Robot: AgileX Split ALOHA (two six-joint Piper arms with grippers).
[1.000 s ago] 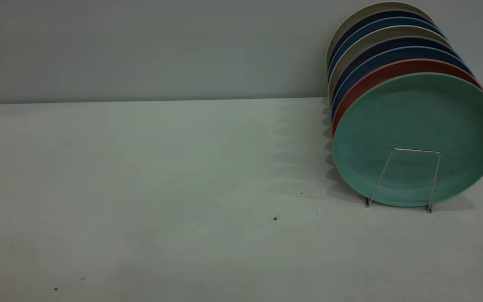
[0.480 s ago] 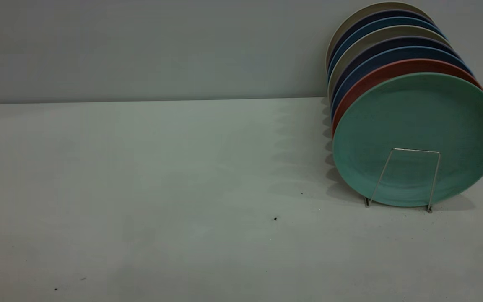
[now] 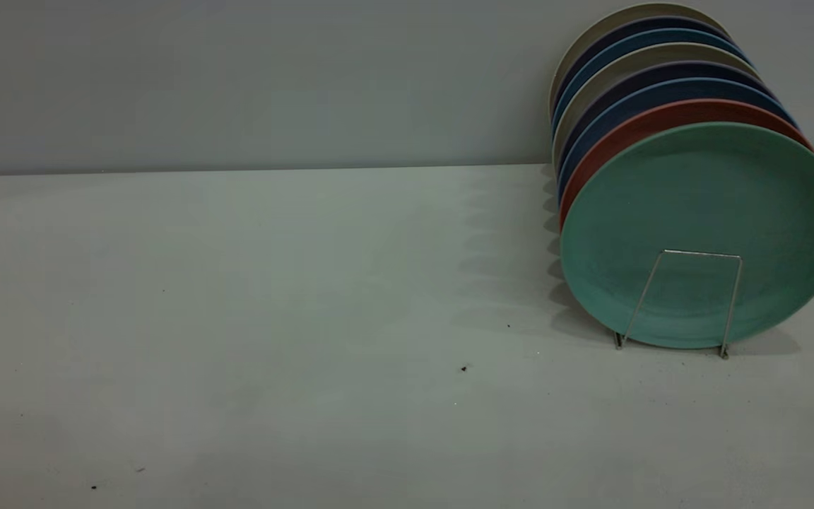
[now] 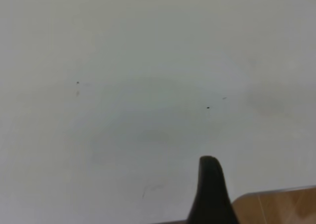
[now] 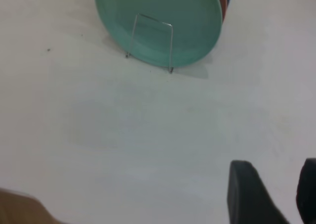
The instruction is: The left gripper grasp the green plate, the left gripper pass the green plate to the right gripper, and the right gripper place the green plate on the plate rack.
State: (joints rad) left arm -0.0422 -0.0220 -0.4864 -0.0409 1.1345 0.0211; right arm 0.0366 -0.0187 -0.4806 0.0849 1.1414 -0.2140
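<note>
The green plate (image 3: 702,233) stands on edge at the right side of the table (image 3: 237,318), front-most in a row of plates and leaning back against a salmon-pink plate (image 3: 633,131). Behind that come blue plates (image 3: 661,92) and pale ones, receding toward the far wall. The front wire loop of the plate rack (image 3: 697,300) crosses the green plate's lower face, its two feet on the table just before the rim. Judged from this, the plate is already seated in the rack and the placing step looks complete.

Neither arm appears in the exterior view. The right gripper (image 5: 276,194) hangs over bare table, well apart from the rack and on its near side — its jaws stand apart with nothing between them. The plate faces this gripper broadside, so the right arm is plainly the nearer. The left gripper (image 4: 211,192) shows only one dark finger over bare table near a wooden edge (image 4: 276,206); whether its jaws are apart or together cannot be told, and no plate is in its view.

Any further approach would meet the wire loop first, standing directly before the plate's face. The upper rim is free; the pink plate sits tight behind it. Small dark specks (image 3: 463,368) lie on the table — no obstruction.
</note>
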